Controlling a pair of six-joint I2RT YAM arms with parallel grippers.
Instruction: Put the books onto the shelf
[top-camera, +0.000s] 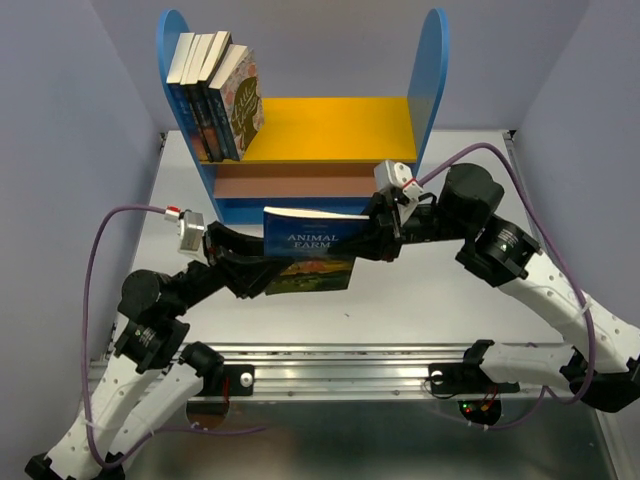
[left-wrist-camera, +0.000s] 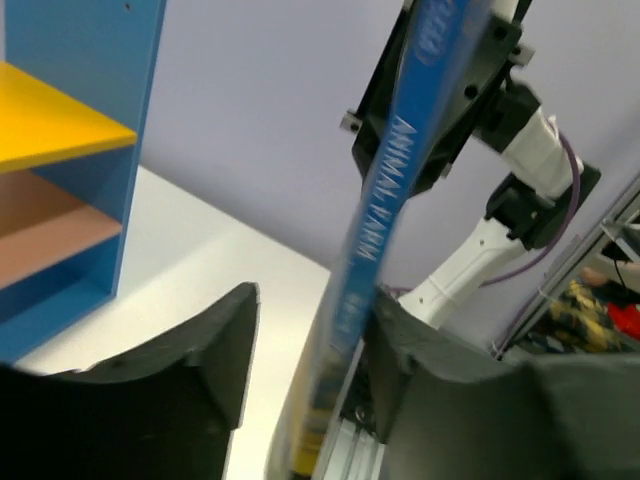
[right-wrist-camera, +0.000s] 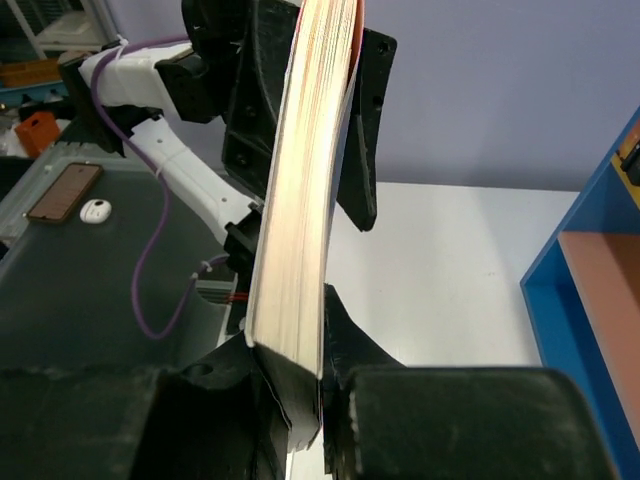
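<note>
Both arms bend inward and meet over the white table (top-camera: 450, 290), just in front of the blue-sided wooden shelf (top-camera: 432, 70). The right gripper (top-camera: 378, 238) is clamped on a glossy blue paperback (top-camera: 310, 243) held upright. The left gripper (top-camera: 255, 265) stands spread around its other end. Several books (top-camera: 215, 100) lean on the yellow board.

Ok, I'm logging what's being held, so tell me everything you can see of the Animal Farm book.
The Animal Farm book is a thin paperback: dark blue cover, white title, a reddish and green picture below, pale page edges. It is held upright in front of the shelf, cover facing the top camera. The right gripper is shut on one end; the left gripper stands open around the other, one finger clear of it.
</note>
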